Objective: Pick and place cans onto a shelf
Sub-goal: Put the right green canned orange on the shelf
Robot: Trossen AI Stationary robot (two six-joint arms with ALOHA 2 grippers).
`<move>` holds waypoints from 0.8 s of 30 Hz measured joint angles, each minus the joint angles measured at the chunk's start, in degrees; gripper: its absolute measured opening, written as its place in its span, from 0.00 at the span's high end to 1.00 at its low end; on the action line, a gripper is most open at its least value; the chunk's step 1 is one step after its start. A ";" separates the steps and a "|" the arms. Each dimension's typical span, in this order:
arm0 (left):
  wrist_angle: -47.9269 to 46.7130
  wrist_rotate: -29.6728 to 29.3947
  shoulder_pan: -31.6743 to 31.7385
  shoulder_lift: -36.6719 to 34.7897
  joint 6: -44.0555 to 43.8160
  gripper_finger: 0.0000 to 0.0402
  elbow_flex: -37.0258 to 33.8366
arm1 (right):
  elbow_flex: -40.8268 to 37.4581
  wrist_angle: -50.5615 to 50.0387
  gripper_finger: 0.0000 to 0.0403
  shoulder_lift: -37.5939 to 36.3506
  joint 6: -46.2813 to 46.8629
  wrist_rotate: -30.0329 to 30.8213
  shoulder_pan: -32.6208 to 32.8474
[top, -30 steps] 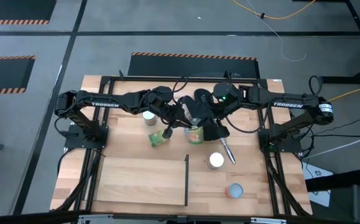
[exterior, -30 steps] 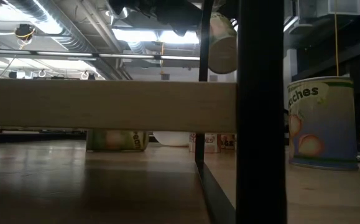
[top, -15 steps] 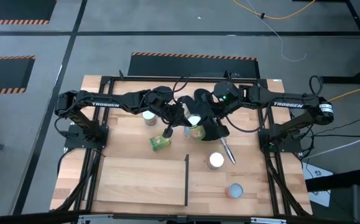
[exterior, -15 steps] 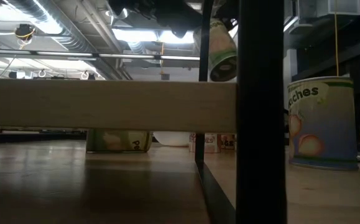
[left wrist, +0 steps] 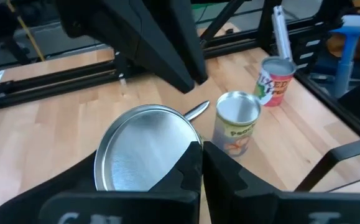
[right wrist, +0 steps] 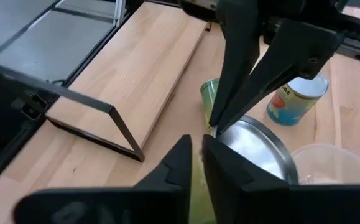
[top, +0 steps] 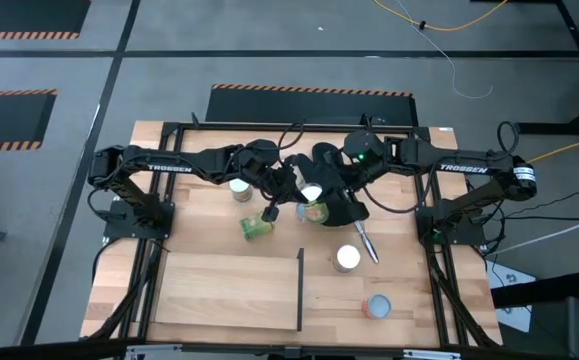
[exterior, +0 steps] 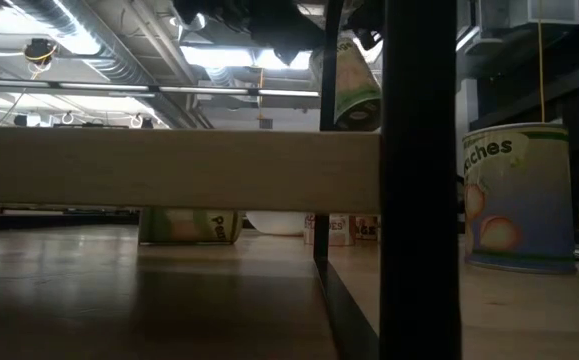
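Your left gripper [top: 291, 186] is closed on the rim of a silver-topped green-labelled can [top: 312, 202] lifted off the table; your right gripper [top: 319, 193] pinches the same rim, fingers nearly together.

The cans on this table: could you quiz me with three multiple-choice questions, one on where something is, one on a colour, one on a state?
1. Where is the lifted can?
A. On the shelf plank
B. In the air over the middle of the table, where the left gripper and right gripper meet
C. On the floor

2. What colour is the can lying on its side?
A. Green
B. Black
C. Purple

3. How do the left gripper's fingers stand?
A. Spread wide, holding nothing
B. Resting flat on the table
C. Shut on the lifted can's rim

Answers: 1 B, the low view shows it hanging tilted, off the wood; 2 A, the high view shows its green side; 3 C, the left wrist view shows the fingers meeting at the silvery lid's edge.
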 joint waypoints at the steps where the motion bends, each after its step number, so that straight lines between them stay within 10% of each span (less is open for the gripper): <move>1: -0.45 -0.66 0.01 0.00 0.00 1.00 0.02 | 0.00 0.40 0.86 0.00 1.15 0.02 0.00; 24: -20.05 -12.37 -6.18 -12.14 -0.59 1.00 0.20 | 3.02 -14.27 0.72 -13.34 1.38 0.40 0.00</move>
